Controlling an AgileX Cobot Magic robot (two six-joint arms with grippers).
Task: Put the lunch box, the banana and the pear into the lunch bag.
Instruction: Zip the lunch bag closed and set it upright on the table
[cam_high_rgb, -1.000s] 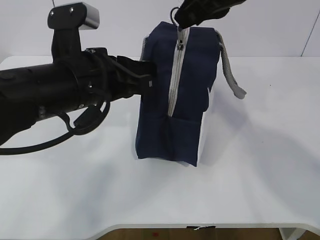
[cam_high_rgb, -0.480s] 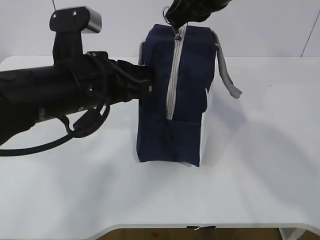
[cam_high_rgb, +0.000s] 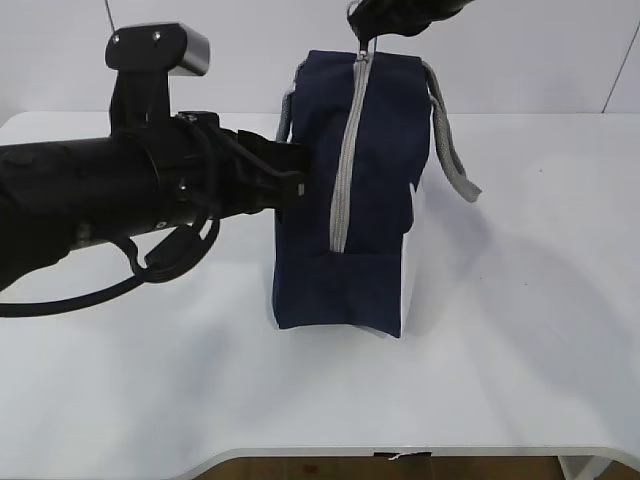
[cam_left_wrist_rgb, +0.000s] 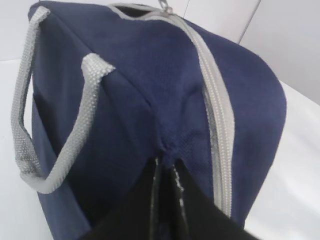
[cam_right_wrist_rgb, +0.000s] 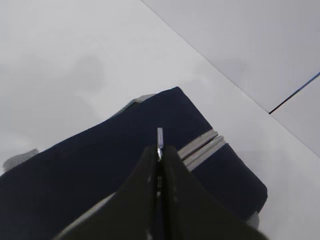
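White tabletop (cam_high_rgb: 520, 330) and a pale wall fill the scene; no writing can be read anywhere. Near the middle stands the lunch bag (cam_high_rgb: 375, 190), upright on one end, navy-blue fabric with a white side panel, a grey zipper (cam_high_rgb: 345, 160) running down its front face and grey strap handles (cam_high_rgb: 450, 150) hanging at the sides. From the left, the left pincer (cam_left_wrist_rgb: 167, 172) reaches in level, pressed together on a fold of the bag's fabric. From above, the right pincer (cam_right_wrist_rgb: 160, 152) pinches the silver zipper pull (cam_right_wrist_rgb: 160, 140) at the bag's top.
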